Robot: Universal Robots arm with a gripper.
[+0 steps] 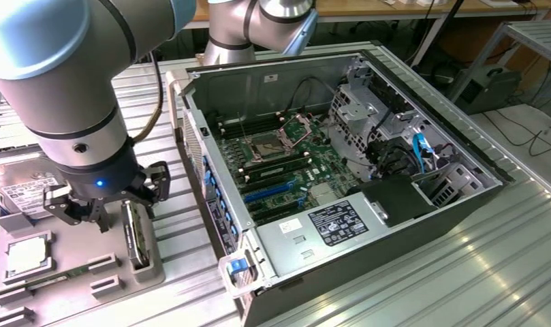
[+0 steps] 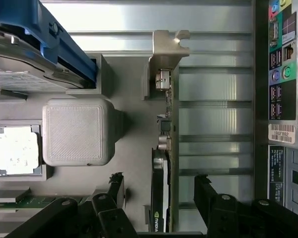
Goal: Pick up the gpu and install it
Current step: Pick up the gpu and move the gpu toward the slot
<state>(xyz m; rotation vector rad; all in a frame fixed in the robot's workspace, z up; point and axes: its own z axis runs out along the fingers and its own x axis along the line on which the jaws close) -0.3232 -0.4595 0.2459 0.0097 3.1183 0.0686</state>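
Observation:
The gpu (image 1: 133, 235) stands on its long edge in a slot of the grey fixture tray (image 1: 75, 286), at the exterior view's left, beside the open computer case (image 1: 348, 170). In the wrist view the gpu (image 2: 164, 148) appears edge-on, with its silver bracket (image 2: 167, 47) at the far end. My gripper (image 1: 120, 208) hangs just above the card. It is open, and its black fingers (image 2: 111, 198) straddle the card's near end with a gap on each side. Nothing is held.
On the tray (image 2: 134, 129) lie a hard drive in a blue carrier (image 2: 35, 54), a square silver chip (image 2: 17, 148) and a memory stick (image 2: 20, 202). The case's rear port panel (image 2: 283, 74) is close by. The motherboard (image 1: 285, 170) lies exposed inside the case.

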